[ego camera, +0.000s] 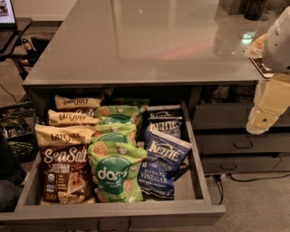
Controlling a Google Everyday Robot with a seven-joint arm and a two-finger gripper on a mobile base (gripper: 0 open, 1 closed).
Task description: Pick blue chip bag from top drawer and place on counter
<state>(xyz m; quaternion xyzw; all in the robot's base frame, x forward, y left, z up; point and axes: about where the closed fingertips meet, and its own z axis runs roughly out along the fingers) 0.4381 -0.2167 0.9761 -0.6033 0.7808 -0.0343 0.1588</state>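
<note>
The wide top drawer (197, 181) stands pulled open under the counter (145, 45). Three dark blue Kettle chip bags stand in a row at the drawer's right side. The front one (162, 164) leans back and shows "Sea Salt & Vinegar", with two more (164, 123) behind it. My gripper (262, 118) is the cream part at the end of the arm at the right edge. It hangs in front of the narrower drawers, right of the open drawer and well apart from the blue bags. It holds nothing that I can see.
Green "dang" bags (115, 174) fill the drawer's middle and brown-and-cream "Sea Salt" bags (63, 174) its left. Narrower grey drawers with dark handles (242, 145) stack at the right. A dark object (255, 9) stands at the counter's far right. A laptop desk (9, 22) is at the far left.
</note>
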